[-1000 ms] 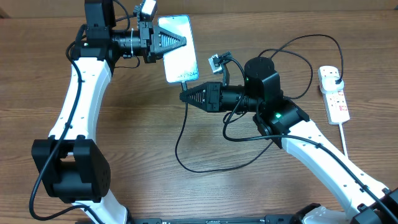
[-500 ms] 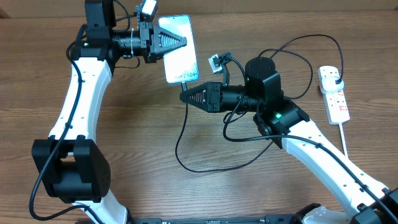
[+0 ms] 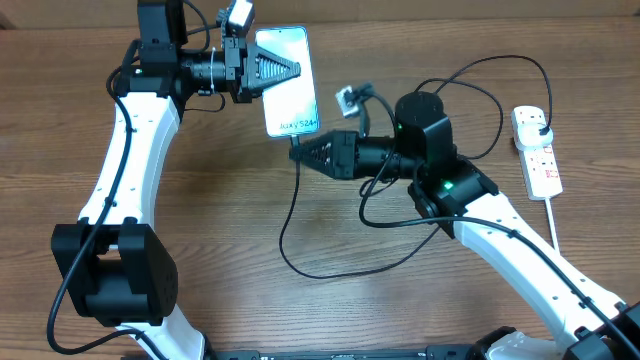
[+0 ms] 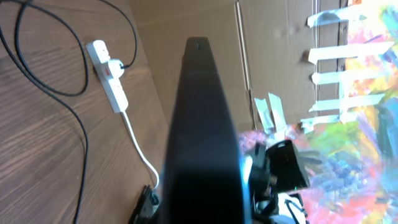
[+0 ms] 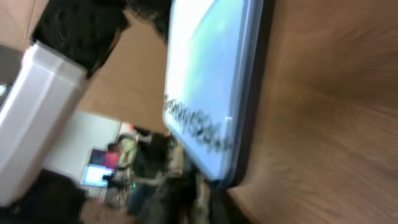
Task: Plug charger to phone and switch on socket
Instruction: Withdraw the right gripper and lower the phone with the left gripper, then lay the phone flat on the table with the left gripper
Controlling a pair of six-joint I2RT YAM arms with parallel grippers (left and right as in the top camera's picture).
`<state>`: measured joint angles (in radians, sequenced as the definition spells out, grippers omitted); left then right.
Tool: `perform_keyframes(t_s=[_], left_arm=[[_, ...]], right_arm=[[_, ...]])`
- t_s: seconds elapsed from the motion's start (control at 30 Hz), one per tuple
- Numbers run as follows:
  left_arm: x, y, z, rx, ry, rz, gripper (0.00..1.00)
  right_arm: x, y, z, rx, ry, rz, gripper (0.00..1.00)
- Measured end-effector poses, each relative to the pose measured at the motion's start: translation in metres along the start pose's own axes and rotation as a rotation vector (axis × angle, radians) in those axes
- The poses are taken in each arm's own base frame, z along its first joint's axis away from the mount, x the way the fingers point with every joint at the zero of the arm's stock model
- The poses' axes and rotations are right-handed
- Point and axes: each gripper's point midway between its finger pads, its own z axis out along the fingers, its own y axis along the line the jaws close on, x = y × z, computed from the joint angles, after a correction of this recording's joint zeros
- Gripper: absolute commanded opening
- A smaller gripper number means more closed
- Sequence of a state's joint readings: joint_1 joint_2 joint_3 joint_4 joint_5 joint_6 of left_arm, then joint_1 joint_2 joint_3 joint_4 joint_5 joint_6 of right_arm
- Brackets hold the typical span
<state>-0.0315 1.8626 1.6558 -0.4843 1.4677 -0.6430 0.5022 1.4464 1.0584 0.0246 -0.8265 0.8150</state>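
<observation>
My left gripper is shut on the phone and holds it off the table with its light blue screen up. The "Galaxy" edge points toward my right gripper. That gripper is shut on the connector end of the charger, just below the phone's short edge. The black cable hangs from it, loops over the table and runs to the white plug in the socket. In the right wrist view the phone fills the middle of the frame, and the whole picture is blurred. In the left wrist view the phone is edge-on and the socket lies beyond.
The socket's white cord runs toward the front right edge. The charger's slack lies in a loop in front of the right arm. A cardboard wall stands behind the table.
The phone has tilted and shifted slightly, so its Galaxy text now shows. My right gripper has crept up toward the phone's lower edge. The socket has not moved.
</observation>
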Motion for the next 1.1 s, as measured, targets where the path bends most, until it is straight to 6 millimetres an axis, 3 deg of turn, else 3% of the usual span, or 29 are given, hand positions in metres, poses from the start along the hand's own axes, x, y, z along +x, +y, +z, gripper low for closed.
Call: perform_keyframes(t_s=[0.37,0.53,0.63,0.73,0.93,1.1], left_arm=[[-0.008,0.013,-0.013,-0.06,-0.059,0.028,0.04],[0.003,0.049,-0.02,-0.22,-0.098,-0.097,0.04],[0.017,0.08,-0.026,-0.388,-0.1,-0.159,0.04],[0.026,0.096,-0.028,-0.486,-0.077,-0.138,0.04],[0.041,0.112,-0.016,-0.552,0.008,-0.08,0.04],[0.05,0.144,-0.001,-0.569,0.082,-0.115,0.04]], right_arm=[[0.001,-0.025,-0.006,0.097,-0.009,0.042,0.36],[0.006,-0.044,-0.015,0.158,0.008,0.081,0.38],[0.005,-0.064,-0.03,0.221,0.005,0.129,0.39],[0.001,-0.083,-0.047,0.277,-0.008,0.161,0.42],[0.006,-0.1,-0.06,0.337,0.006,0.161,0.44],[0.016,-0.109,-0.064,0.385,0.034,0.171,0.46]])
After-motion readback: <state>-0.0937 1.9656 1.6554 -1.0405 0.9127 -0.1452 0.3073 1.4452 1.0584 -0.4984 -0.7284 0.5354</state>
